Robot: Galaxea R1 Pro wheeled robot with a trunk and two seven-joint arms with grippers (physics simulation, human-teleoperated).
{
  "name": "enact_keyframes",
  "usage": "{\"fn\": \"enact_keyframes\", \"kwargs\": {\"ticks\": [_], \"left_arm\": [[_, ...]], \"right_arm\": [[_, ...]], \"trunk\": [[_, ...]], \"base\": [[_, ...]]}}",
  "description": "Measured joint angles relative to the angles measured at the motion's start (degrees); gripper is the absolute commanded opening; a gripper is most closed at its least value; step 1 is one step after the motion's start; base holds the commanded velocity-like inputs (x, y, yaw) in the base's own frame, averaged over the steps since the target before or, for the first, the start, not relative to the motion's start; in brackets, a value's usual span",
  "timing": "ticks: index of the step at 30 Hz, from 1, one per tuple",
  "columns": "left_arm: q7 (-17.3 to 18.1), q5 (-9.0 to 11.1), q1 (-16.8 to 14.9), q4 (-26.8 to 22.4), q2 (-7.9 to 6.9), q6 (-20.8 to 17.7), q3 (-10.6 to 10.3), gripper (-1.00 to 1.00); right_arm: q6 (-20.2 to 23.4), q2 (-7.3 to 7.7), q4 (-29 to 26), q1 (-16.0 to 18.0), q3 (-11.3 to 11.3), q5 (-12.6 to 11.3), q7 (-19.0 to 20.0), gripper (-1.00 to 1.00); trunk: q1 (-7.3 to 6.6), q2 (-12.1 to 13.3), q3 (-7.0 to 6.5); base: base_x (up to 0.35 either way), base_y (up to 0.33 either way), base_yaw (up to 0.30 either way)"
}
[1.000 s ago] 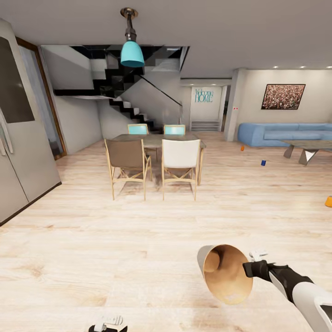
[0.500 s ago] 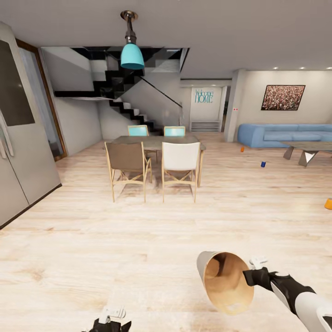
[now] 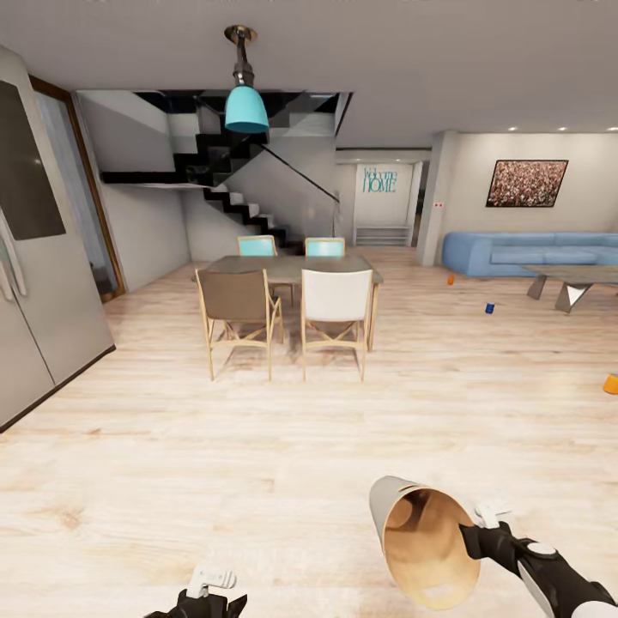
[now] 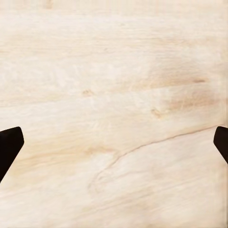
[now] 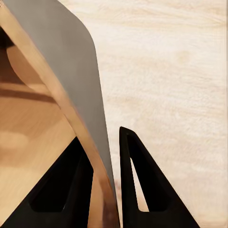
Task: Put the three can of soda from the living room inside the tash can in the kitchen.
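Note:
The tash can, a tapered grey bin with a copper inside, hangs tipped on its side low over the floor, its mouth facing me. My right gripper is shut on its rim; in the right wrist view the two black fingers clamp the bin's wall. Far off in the living room, three cans of soda stand on the floor: an orange one by the blue sofa, a dark blue one, and an orange one at the right edge. My left gripper is open over bare floor.
A dining table with several chairs stands ahead in the middle. Grey cabinet doors line the left. A staircase rises behind the table. A grey-brown low table sits before the sofa. Light wood floor runs between me and the cans.
The bin and my right gripper have sunk lower and nearer to me in the head view. The left gripper has come slightly further into view. The room has barely shifted.

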State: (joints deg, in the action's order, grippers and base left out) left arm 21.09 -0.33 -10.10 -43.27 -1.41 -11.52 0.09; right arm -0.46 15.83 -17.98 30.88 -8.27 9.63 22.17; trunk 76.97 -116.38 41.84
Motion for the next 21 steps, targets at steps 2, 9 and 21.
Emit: {"fn": "enact_keyframes", "kwargs": {"ticks": [2, 9, 21], "left_arm": [[0.0, 0.0, 0.0, 0.0, 0.0, 0.0, 0.0, 1.0], [0.1, 0.0, 0.0, 0.0, 0.0, 0.2, 0.0, 1.0], [0.0, 0.2, 0.0, -0.1, 0.01, 0.7, 0.1, 1.0]], "right_arm": [[0.0, -0.03, -0.1, -0.5, -0.1, 0.0, 0.0, -1.0], [-2.1, -0.15, -0.3, -2.3, 0.0, 0.1, 0.0, -1.0], [-2.5, -0.11, -0.7, -2.5, -0.5, 0.1, 3.0, -1.0]], "trunk": [[-0.44, 0.8, -0.36], [-1.98, 3.6, -1.64], [-4.61, 8.4, -3.27]], "base": [[0.0, 0.0, 0.0], [0.0, 0.0, 0.0], [0.0, 0.0, 0.0]]}}
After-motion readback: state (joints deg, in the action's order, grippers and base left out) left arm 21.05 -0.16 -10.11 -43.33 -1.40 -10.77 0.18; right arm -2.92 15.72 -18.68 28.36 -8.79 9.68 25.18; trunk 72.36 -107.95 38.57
